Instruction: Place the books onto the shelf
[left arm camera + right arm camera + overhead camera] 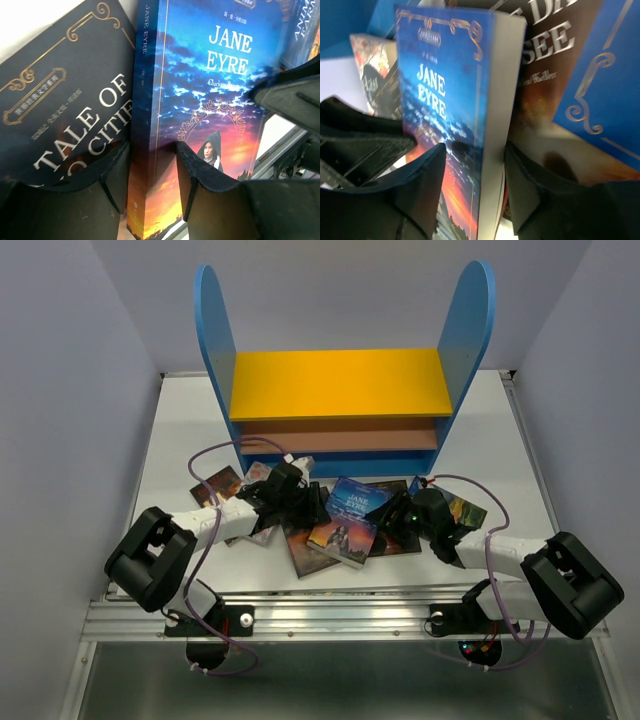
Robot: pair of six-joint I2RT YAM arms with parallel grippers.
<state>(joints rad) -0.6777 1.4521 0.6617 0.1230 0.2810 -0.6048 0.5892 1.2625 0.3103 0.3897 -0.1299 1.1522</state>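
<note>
Jane Eyre [355, 515] is sitting tilted up in the middle of the books [300, 540], its blue-and-sunset cover facing the top camera, just in front of the shelf [335, 380].

The left gripper [318, 505] is reaching in from the left and straddling the book's spine side. In its wrist view, Jane Eyre [200, 100] is running up between the fingers of the left gripper [152, 150], which is narrowed onto the book, one finger [117, 170] lying against the spine edge and the other on the cover.

The right gripper [400, 515] is coming in from the right and taking the page-edge side. In its wrist view, Jane Eyre [445, 100] is standing between the two fingers of the right gripper [475, 150], which is still closing on it, one finger [427, 175] over the cover and the other against the page block.

Tale of Two Cities [65, 100] is lying just beside the spine, under the left fingers. Animal Farm [305, 25] is peeking in at the far corner. A brown book [555, 60] is lying behind the page edge, and a floral one [370, 65] is showing to the left.

The shelf is standing at the far side of the table, behind the pile, its yellow board above the brown one.
</note>
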